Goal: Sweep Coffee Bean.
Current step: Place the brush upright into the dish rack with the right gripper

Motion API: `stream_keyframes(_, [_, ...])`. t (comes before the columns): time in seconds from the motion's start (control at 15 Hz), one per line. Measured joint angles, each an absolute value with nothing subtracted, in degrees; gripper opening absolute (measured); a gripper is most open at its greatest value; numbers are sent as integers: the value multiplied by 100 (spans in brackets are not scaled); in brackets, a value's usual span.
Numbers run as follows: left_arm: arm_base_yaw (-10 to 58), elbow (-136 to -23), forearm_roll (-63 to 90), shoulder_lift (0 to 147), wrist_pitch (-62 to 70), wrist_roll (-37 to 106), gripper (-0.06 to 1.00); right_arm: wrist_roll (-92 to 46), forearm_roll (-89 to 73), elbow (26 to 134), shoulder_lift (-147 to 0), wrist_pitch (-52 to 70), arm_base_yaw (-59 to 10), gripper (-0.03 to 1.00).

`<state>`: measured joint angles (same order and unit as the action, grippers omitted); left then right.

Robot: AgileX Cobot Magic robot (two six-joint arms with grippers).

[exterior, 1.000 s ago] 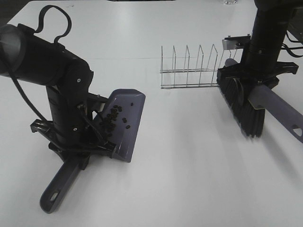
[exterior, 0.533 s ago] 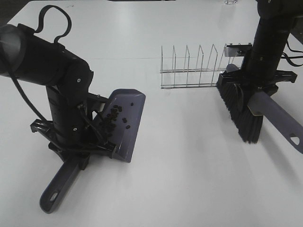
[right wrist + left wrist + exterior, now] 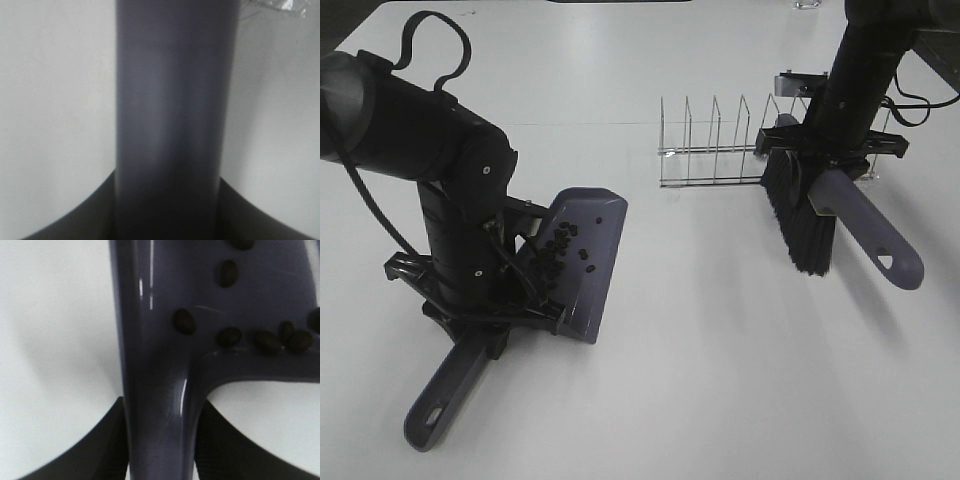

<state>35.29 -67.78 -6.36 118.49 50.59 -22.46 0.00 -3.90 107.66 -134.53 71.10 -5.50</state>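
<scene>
The purple-grey dustpan (image 3: 588,262) rests on the white table at the left with several dark coffee beans (image 3: 560,252) in its pan. My left gripper (image 3: 488,318) is shut on the dustpan's handle (image 3: 157,410); beans (image 3: 184,321) show close up in the left wrist view. My right gripper (image 3: 828,165) is shut on the brush handle (image 3: 868,228), which fills the right wrist view (image 3: 167,120). The brush's black bristles (image 3: 794,222) hang at the right, in front of the wire rack. No loose beans show on the table.
A wire dish rack (image 3: 720,145) stands at the back middle, just left of the brush. The white table (image 3: 720,360) spreads between dustpan and brush. A black cable (image 3: 430,40) loops above the left arm.
My right gripper has carried the brush left and toward the back, close to the rack, and the handle has swung. The left arm and dustpan have not moved.
</scene>
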Motion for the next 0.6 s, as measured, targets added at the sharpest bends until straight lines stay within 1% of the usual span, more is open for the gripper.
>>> stream_keyframes(0.2, [3529, -6778, -636, 11849, 5059, -2246, 33, 201, -390, 11436, -13791, 7116, -539, 30])
stream_keyframes(0.33, [3529, -6778, -636, 11849, 5059, -2246, 33, 212, -390, 11677, -13906, 7110, -539, 30])
stream_keyframes(0.6, [3529, -6778, -636, 11849, 5065, -2240, 33, 246, -384, 11786, -13940, 7042, -539, 30])
